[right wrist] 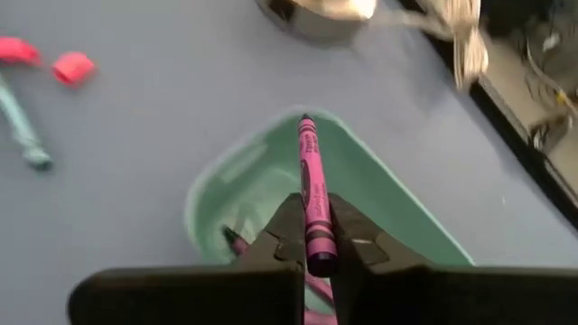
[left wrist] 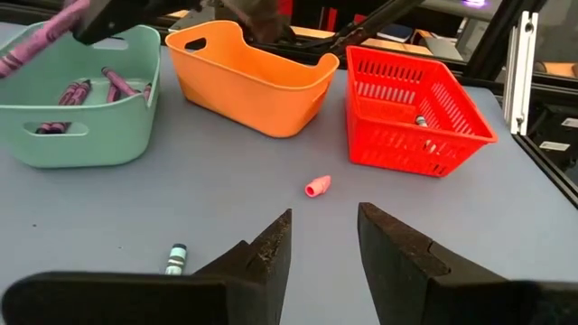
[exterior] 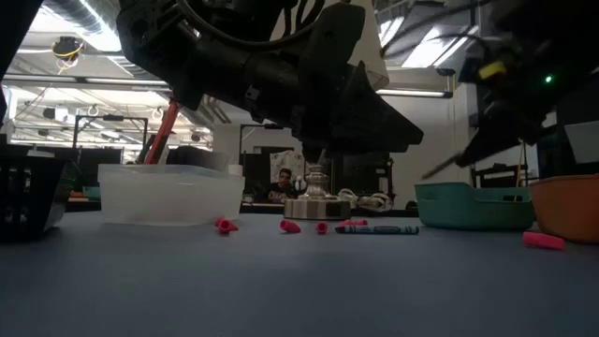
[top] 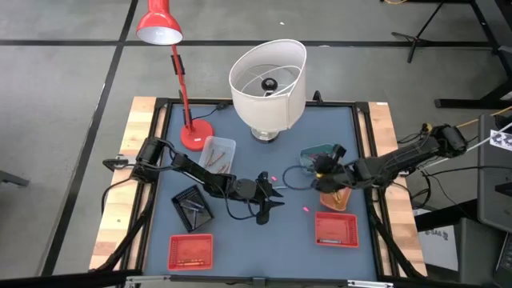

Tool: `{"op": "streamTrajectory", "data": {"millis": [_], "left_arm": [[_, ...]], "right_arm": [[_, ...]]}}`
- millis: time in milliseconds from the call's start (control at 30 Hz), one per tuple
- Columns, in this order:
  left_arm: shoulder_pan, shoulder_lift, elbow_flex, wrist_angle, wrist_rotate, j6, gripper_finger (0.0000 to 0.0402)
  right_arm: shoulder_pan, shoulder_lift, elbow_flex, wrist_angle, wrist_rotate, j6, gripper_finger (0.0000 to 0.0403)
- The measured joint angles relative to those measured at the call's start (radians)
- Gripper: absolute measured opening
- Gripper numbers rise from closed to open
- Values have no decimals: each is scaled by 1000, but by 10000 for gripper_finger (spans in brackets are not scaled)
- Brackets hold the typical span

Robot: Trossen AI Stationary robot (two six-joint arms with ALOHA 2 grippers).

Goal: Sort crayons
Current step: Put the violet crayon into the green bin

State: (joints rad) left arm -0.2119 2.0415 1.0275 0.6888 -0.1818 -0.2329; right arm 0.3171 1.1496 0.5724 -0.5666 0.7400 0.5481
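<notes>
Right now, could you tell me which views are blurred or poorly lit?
Low view: the arms are dark silhouettes against bright ceiling lights, and the pink pencil-cap erasers look soft. Right wrist view: the background is smeared, though the magenta crayon in the right pincer over the teal bin is fairly clear. Left wrist view: sharp and evenly lit around the open left pincer.

Grey floor (top: 64, 120), ceiling strip lights (exterior: 56, 94).

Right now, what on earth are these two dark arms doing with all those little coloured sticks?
They are sorting crayons into bins. The right gripper is shut on a magenta crayon, holding it above the pale green plastic bin, which already holds purple ones. The left gripper hangs open over the blue-grey table, facing a loose pink pencil-cap eraser. Orange and red mesh bins stand nearby.
</notes>
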Motion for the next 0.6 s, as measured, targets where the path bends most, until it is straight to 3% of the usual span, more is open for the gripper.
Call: {"op": "streamTrajectory", "data": {"millis": [300,600], "left_arm": [[0,0,0,0,0,0,112],[0,1,0,-1,-5,32,112]], "right_arm": [[-90,0,0,-83,-65,-6,30],[-102,0,0,-142,-90,-2,32]]}}
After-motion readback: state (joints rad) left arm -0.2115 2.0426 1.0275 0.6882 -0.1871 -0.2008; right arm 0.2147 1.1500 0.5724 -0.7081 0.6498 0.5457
